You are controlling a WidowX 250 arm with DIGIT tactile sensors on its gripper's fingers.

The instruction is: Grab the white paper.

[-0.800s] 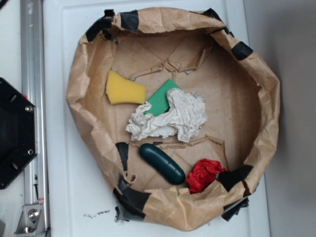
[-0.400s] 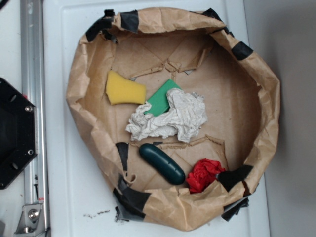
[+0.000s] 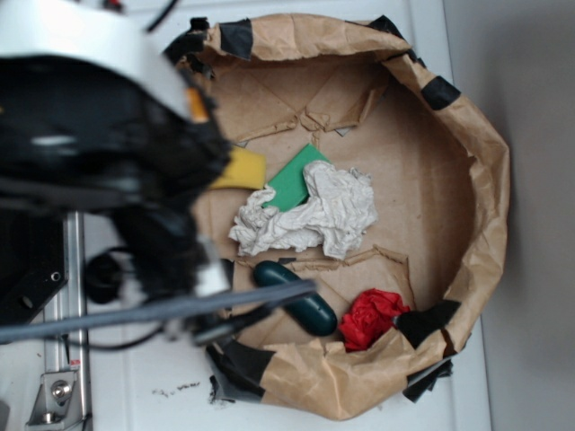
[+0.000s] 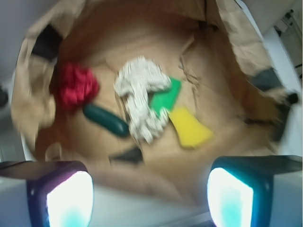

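The gripper (image 4: pixel 150 194) stood wide open and empty, its two pale fingers (image 4: pixel 68 198) framing the lower corners of the wrist view with nothing between them. In the exterior view the arm (image 3: pixel 99 153) was a dark, motion-blurred mass over the left rim of the brown paper bag (image 3: pixel 485 180), so the jaws themselves could not be made out there. The white paper (image 3: pixel 310 215) lay crumpled on the bag's floor near its middle, to the right of the arm and well apart from it, overlapping the edge of a green card (image 3: pixel 292 180). Seen from the wrist, the wad (image 4: pixel 141 97) sat ahead of the fingers and roughly centred between them, its long axis running almost straight away from the gripper. A yellow sponge (image 4: pixel 189 127) lay just beside it on one side, a dark green oblong object (image 4: pixel 106 120) on the other, and a red paper wad (image 4: pixel 73 85) farther off. The approach likely called for a forward reach and descent.
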